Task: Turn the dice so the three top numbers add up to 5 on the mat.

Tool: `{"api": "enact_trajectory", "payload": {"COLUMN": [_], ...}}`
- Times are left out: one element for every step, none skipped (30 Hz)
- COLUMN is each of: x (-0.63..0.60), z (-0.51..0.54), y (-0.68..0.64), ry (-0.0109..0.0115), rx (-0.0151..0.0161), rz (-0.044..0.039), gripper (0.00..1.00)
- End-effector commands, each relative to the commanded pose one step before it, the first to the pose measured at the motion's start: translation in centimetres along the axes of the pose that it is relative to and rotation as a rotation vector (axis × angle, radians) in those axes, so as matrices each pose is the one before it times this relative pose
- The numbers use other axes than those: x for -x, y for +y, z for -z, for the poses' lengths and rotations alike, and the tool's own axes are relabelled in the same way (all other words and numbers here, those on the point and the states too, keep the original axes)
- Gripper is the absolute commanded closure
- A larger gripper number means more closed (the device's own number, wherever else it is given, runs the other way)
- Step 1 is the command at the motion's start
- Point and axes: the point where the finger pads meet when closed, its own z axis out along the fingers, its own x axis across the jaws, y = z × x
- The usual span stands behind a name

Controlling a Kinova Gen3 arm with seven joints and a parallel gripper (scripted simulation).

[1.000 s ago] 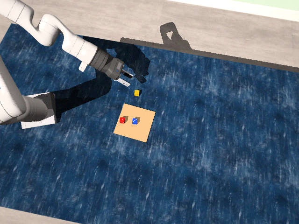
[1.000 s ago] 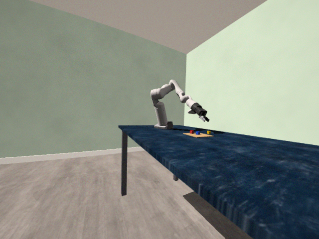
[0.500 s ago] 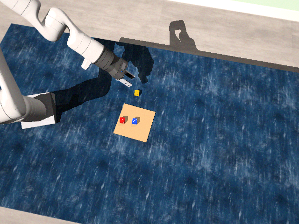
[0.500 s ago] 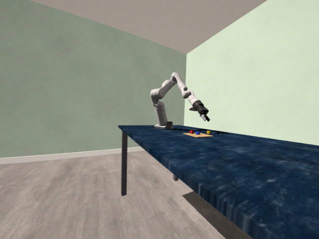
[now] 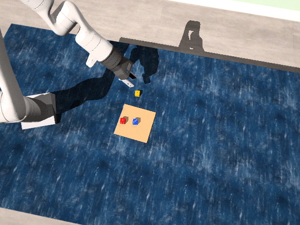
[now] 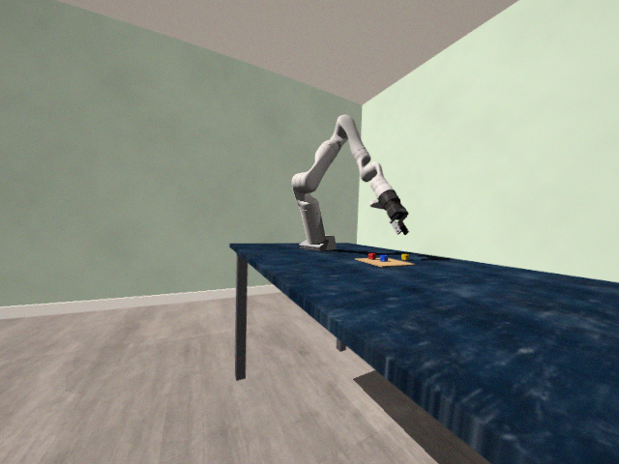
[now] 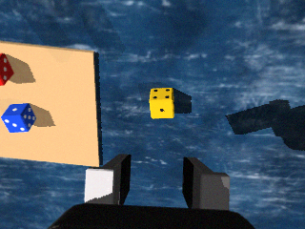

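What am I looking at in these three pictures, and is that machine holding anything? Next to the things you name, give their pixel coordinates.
It is a jointed robot arm (image 5: 94, 42) (image 6: 325, 155), mounted on a table (image 5: 193, 145) (image 6: 450, 324) (image 7: 267, 52) with a mottled blue top. The first picture looks down from above, the second across the room from one side, the third from the arm's wrist. At its end, a two-fingered pincer (image 5: 132, 81) (image 6: 401, 232) (image 7: 156, 173) stands open, holding nothing. A red die (image 5: 123, 120) (image 6: 371, 256) (image 7: 4, 70) and a blue die (image 5: 135, 121) (image 6: 383, 258) (image 7: 18, 118) sit on a tan mat (image 5: 138, 133) (image 6: 390, 264) (image 7: 62, 138); a yellow die (image 5: 137, 93) (image 6: 404, 257) (image 7: 162, 106) lies off it.
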Motion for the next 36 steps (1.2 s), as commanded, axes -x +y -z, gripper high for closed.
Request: {"api": "enact_trajectory", "payload": {"x": [-0.198, -0.011, -0.005, 0.001, 0.007, 0.000, 0.000, 0.013, 0.011, 0.008, 0.009, 0.010, 0.010, 0.009, 0.009, 0.008, 0.005, 0.003, 0.000, -0.003, -0.006, -0.010, 0.000, 0.000, -0.014, -0.017, 0.014, 0.012, 0.007, 0.002, -0.003, -0.007, -0.011, -0.015, -0.017, 0.016], "z": [-0.162, -0.011, 0.009, 0.031, 0.053, 0.000, 0.000, 0.076, -0.008, -0.050, -0.028, -0.005, 0.017, 0.040, 0.062, 0.084, -0.024, -0.014, 0.005, 0.023, 0.040, 0.057, 0.000, 0.000, 0.073, 0.087, 0.003, 0.008, 0.020, 0.032, 0.042, 0.051, 0.058, 0.065, 0.068, 0.015], "y": [0.594, 0.091, 0.107, 0.124, 0.140, 0.000, 0.000, 0.155, 0.099, 0.067, 0.074, 0.081, 0.088, 0.094, 0.100, 0.106, 0.123, 0.118, 0.112, 0.106, 0.100, 0.095, 0.000, 0.000, 0.091, 0.086, 0.134, 0.125, 0.113, 0.102, 0.092, 0.083, 0.075, 0.067, 0.062, 0.106], "ry": [-0.01090, -0.00036, 0.00003, 0.00044, 0.00087, 0.00000, 0.00000, 0.00133, -0.00055, -0.00140, -0.00083, -0.00024, 0.00036, 0.00098, 0.00161, 0.00223, -0.00207, -0.00177, -0.00109, -0.00041, 0.00026, 0.00092, 0.00000, 0.00000, 0.00154, 0.00213, -0.00220, -0.00190, -0.00121, -0.00056, 0.00003, 0.00057, 0.00105, 0.00146, 0.00171, -0.00199], "rx": [-0.09024, -0.01637, -0.01647, -0.01653, -0.01656, 0.00000, 0.00000, -0.01653, -0.01713, -0.01764, -0.01776, -0.01783, -0.01784, -0.01780, -0.01769, -0.01752, -0.01681, -0.01695, -0.01707, -0.01710, -0.01706, -0.01694, 0.00000, 0.00000, -0.01674, -0.01647, -0.01617, -0.01610, -0.01596, -0.01571, -0.01538, -0.01497, -0.01449, -0.01395, -0.01336, -0.01350], "rz": [-0.05433, 0.00011, -0.00005, -0.00020, -0.00032, 0.00000, 0.00000, -0.00042, -0.00006, 0.00011, 0.00005, 0.00001, 0.00000, 0.00000, 0.00003, 0.00007, -0.00031, -0.00026, -0.00015, -0.00004, 0.00009, 0.00022, 0.00000, 0.00000, 0.00035, 0.00048, -0.00058, -0.00049, -0.00030, -0.00011, 0.00006, 0.00022, 0.00036, 0.00049, 0.00056, -0.00069], "gripper": [0.30, 0.30, 0.30, 0.30, 0.30, 0.30, 0.30, 0.30, 0.30, 0.30, 0.30, 0.30, 0.30, 0.30, 0.30, 0.30, 0.30, 0.30, 0.30, 0.30, 0.30, 0.30, 0.30, 0.30, 0.30, 0.30, 0.30, 0.30, 0.30, 0.30, 0.30, 0.30, 0.30, 0.30, 0.30, 0.30]}}
